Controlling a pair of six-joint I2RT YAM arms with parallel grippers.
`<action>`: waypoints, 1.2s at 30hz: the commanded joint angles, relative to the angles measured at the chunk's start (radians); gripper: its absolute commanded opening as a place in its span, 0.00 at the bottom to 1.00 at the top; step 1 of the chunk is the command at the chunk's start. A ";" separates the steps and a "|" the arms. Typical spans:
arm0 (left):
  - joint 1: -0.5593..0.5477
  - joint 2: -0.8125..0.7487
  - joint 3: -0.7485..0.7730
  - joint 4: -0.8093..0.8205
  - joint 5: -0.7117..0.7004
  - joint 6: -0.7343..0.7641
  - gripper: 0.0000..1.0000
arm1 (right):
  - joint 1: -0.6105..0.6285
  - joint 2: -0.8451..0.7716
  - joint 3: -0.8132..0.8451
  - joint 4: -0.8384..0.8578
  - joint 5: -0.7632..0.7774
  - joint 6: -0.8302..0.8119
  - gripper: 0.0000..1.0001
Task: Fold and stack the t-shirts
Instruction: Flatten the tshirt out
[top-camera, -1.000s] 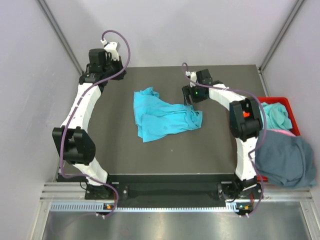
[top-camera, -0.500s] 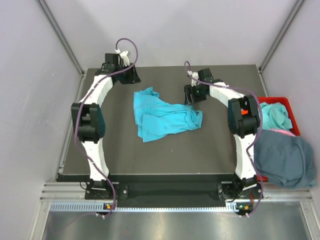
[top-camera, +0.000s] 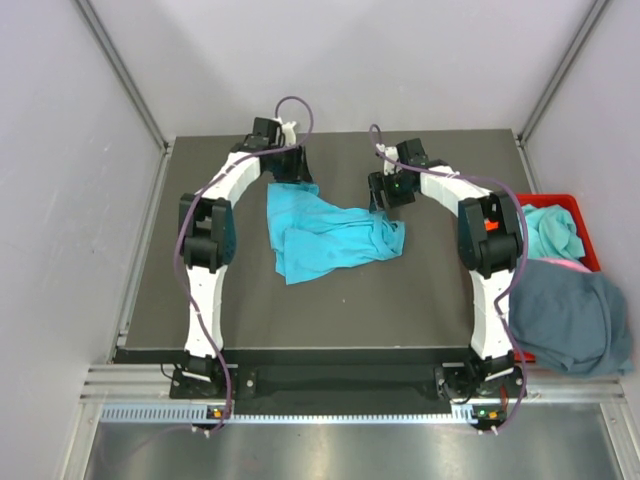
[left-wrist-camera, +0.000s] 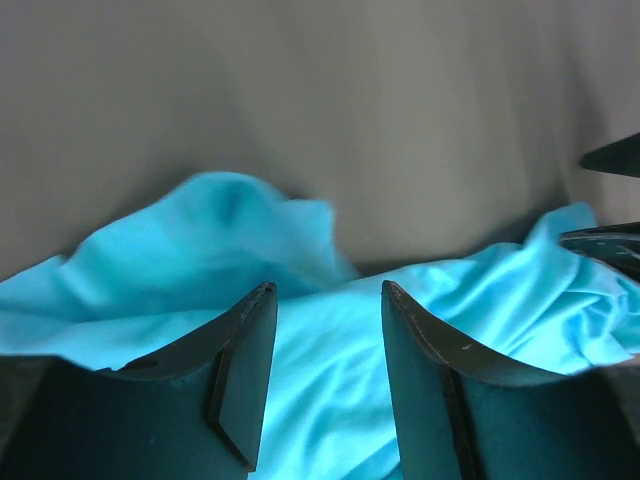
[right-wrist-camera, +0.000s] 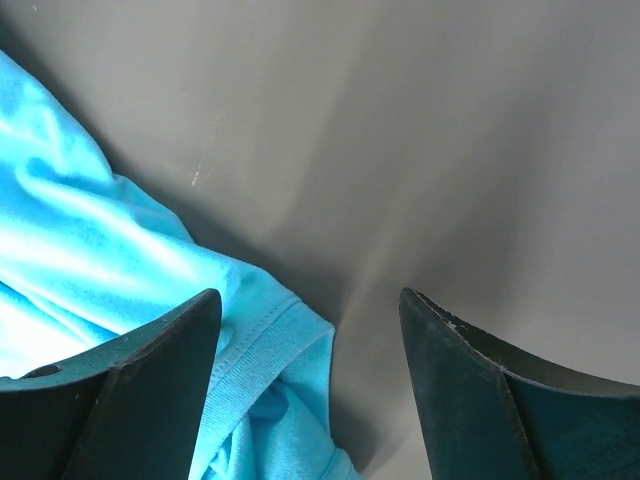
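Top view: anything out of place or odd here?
Yes. The grey shirt sprawls over the near end of the red bin, spilling past its rim instead of lying inside. The turquoise shirt on the table is a crumpled heap, not folded yet.

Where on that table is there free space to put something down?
The widest bare stretch of the dark table lies between the crumpled turquoise t-shirt and the near edge, flanked by the two arms. So is the far right corner. Crowded: the shirt's far side, where the left end effector and right end effector hover.
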 joint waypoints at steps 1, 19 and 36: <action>-0.010 -0.004 0.057 0.009 0.003 0.008 0.51 | -0.006 -0.011 -0.025 -0.043 0.017 -0.003 0.73; -0.036 0.035 0.098 0.011 -0.030 0.012 0.43 | -0.006 -0.007 -0.029 -0.039 0.018 -0.010 0.73; -0.051 0.037 0.135 -0.005 -0.167 0.049 0.46 | -0.009 0.006 -0.028 -0.037 0.015 -0.013 0.73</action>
